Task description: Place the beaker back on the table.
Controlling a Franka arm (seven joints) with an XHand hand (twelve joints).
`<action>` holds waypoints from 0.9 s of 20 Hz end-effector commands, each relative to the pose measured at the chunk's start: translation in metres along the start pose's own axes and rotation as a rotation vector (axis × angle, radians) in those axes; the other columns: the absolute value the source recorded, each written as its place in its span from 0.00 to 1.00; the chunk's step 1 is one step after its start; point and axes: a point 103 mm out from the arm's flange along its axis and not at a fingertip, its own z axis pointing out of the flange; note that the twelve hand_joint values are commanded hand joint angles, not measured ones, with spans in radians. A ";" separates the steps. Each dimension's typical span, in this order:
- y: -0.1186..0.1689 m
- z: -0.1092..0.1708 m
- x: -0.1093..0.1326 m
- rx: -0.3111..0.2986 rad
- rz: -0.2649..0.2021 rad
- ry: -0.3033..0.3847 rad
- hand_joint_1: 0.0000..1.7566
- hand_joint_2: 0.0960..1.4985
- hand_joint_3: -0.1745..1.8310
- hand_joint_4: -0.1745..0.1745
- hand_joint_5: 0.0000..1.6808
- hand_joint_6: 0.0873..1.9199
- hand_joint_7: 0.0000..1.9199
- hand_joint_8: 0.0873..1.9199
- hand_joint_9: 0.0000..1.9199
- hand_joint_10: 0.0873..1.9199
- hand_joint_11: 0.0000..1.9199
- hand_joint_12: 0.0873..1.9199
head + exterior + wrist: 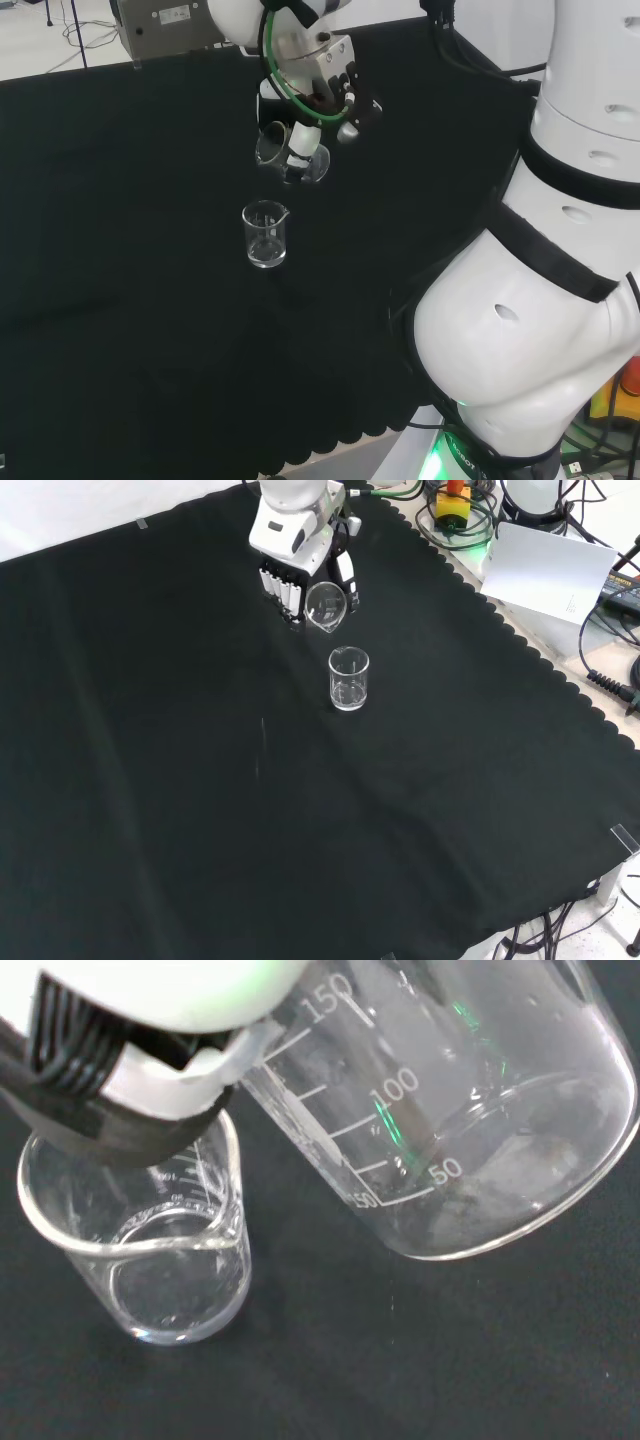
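My hand (318, 88) hangs above the black cloth with its fingers (283, 585) and thumb curled round a clear glass beaker (290, 155) that is tipped well over on its side. In the front view that held beaker (326, 604) points its mouth toward the camera. The wrist view has the same held beaker (470, 1120) close up, with printed graduation marks and nothing inside that I can make out. A second, smaller clear beaker (265, 234) stands upright on the cloth just below and in front of the hand (300, 550); its spout faces the hand (349, 678) (150, 1260).
Black cloth (200, 800) covers the bench, with a scalloped edge at the front view's right. Cables, a white sheet (545, 570) and gear lie beyond that edge. The arm's own white links (540, 280) bulk at the head view's right.
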 end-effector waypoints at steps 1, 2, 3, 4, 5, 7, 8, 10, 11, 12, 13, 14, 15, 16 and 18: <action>0.011 0.004 -0.021 -0.047 0.003 0.046 0.74 0.38 0.45 0.00 0.72 0.37 0.66 0.37 0.83 0.13 0.71 0.33; 0.014 0.006 -0.025 -0.057 -0.002 0.063 0.74 0.38 0.45 0.00 0.72 0.38 0.66 0.37 0.83 0.13 0.71 0.33; 0.018 0.008 -0.029 -0.068 -0.005 0.081 0.74 0.38 0.45 0.00 0.72 0.38 0.66 0.37 0.83 0.13 0.71 0.33; 0.022 0.009 -0.033 -0.079 -0.005 0.088 0.74 0.38 0.45 0.00 0.72 0.38 0.66 0.37 0.83 0.14 0.71 0.33; 0.026 0.011 -0.036 -0.092 -0.006 0.094 0.74 0.38 0.45 0.00 0.72 0.38 0.66 0.37 0.83 0.14 0.71 0.33; 0.034 0.015 -0.043 -0.115 -0.012 0.121 0.74 0.39 0.45 0.00 0.72 0.38 0.66 0.37 0.83 0.14 0.71 0.33; 0.039 0.018 -0.048 -0.129 -0.019 0.140 0.74 0.39 0.45 0.00 0.72 0.38 0.66 0.37 0.83 0.14 0.71 0.33; 0.048 0.025 -0.057 -0.167 -0.030 0.206 0.74 0.39 0.45 0.00 0.72 0.38 0.66 0.37 0.82 0.14 0.71 0.33; 0.053 0.029 -0.062 -0.186 -0.033 0.241 0.74 0.39 0.45 0.00 0.72 0.38 0.66 0.37 0.82 0.14 0.71 0.33; 0.058 0.033 -0.066 -0.200 -0.038 0.265 0.74 0.39 0.44 0.00 0.72 0.38 0.65 0.37 0.82 0.14 0.71 0.33; 0.062 0.038 -0.071 -0.212 -0.041 0.291 0.74 0.39 0.44 0.00 0.72 0.38 0.65 0.37 0.82 0.15 0.71 0.33; 0.067 0.043 -0.074 -0.222 -0.046 0.312 0.74 0.40 0.44 0.00 0.72 0.38 0.65 0.37 0.82 0.15 0.71 0.33; 0.071 0.048 -0.077 -0.230 -0.047 0.330 0.74 0.40 0.44 0.00 0.72 0.38 0.65 0.37 0.81 0.15 0.71 0.33; 0.075 0.053 -0.080 -0.236 -0.049 0.345 0.74 0.40 0.44 0.00 0.72 0.38 0.65 0.38 0.81 0.15 0.71 0.33; 0.082 0.061 -0.084 -0.248 -0.053 0.375 0.74 0.40 0.44 0.00 0.72 0.38 0.65 0.38 0.81 0.15 0.71 0.33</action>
